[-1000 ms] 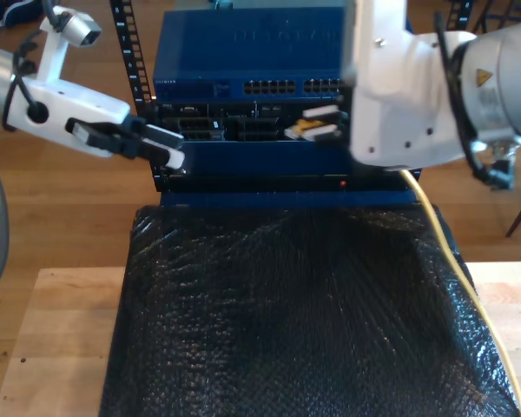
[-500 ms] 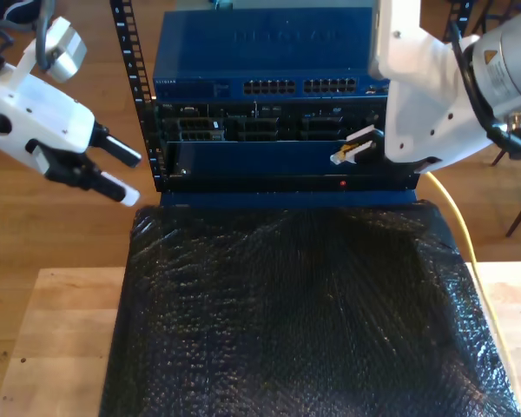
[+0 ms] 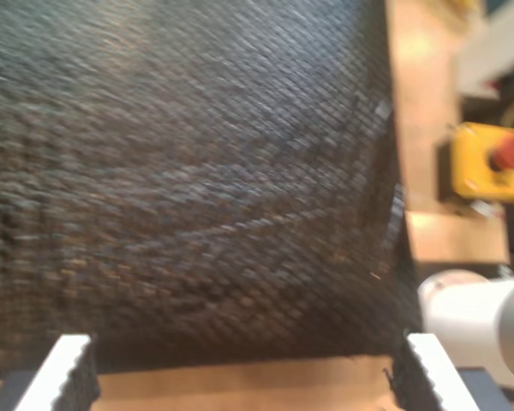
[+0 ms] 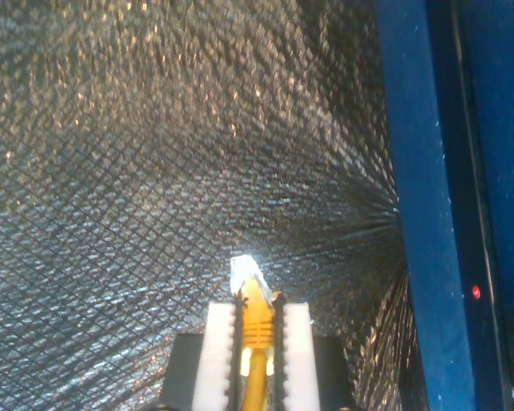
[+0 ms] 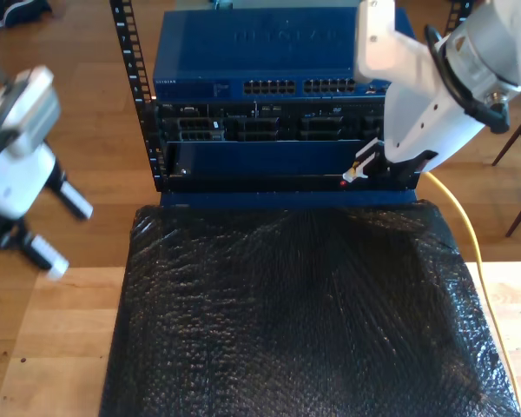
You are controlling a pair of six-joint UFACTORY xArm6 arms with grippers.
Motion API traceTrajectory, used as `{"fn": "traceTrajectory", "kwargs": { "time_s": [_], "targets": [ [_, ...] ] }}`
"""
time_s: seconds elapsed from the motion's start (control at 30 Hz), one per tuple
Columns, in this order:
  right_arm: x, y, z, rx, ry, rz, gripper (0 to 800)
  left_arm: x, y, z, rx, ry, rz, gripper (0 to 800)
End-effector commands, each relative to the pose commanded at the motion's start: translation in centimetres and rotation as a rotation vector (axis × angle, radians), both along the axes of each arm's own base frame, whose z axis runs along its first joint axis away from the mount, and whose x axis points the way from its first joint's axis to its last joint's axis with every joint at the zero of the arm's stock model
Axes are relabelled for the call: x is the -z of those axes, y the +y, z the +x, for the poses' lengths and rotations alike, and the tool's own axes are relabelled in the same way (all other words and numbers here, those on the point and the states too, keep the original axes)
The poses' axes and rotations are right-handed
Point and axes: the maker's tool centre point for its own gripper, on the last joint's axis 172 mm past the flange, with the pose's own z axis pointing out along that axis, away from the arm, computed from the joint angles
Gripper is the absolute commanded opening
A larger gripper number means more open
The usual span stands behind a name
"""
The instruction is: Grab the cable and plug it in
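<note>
Since half second ago, our first gripper [image 5: 59, 239] swings lower toward exterior view's left, away from blue network rack [image 5: 260, 61]; our second gripper [image 5: 362, 165] tilts down. First gripper fingers [image 3: 68, 368] wide apart, empty, over black bubble-wrap sheet [image 5: 295, 321]. Second gripper fingers [image 4: 218, 342] narrow, clamping thin yellow network cable [image 4: 257, 321], clear plug tip protruding; cable trails down exterior view's right.
</note>
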Motion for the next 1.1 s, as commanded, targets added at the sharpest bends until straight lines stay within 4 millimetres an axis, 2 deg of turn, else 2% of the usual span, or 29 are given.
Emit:
{"fn": "traceTrajectory", "kwargs": {
  "time_s": [0.13,0.2,0.37,0.5,0.67,0.87,1.1],
  "targets": [
    [0.5,-0.1,0.2,-0.001,0.009,-0.012,3,0.7,1.3,-2.8,0.078,-0.019,-0.032,800],
    [0.9,-0.1,0.3,-0.002,0.019,-0.016,2,1.3,2.5,-4.5,0.114,-0.016,-0.028,800],
    [1.6,0.1,0.6,-0.009,0.051,-0.022,2,4.1,6.4,-8.5,0.143,0.014,-0.03,800],
    [1.9,0.0,0.6,-0.008,0.058,-0.023,3,6.1,8.6,-12.0,0.158,0.042,-0.053,800],
    [2.0,0.0,0.6,-0.008,0.06,-0.024,2,8.5,9.2,-15.6,0.197,0.015,-0.108,800],
    [2.2,-0.1,0.5,-0.006,0.065,-0.023,3,13.2,11.3,-20.9,0.175,0.027,-0.109,800],
    [2.5,-0.2,0.3,-0.005,0.072,-0.025,3,15.8,10.9,-23.3,0.145,-0.007,-0.151,800]
  ]
}}
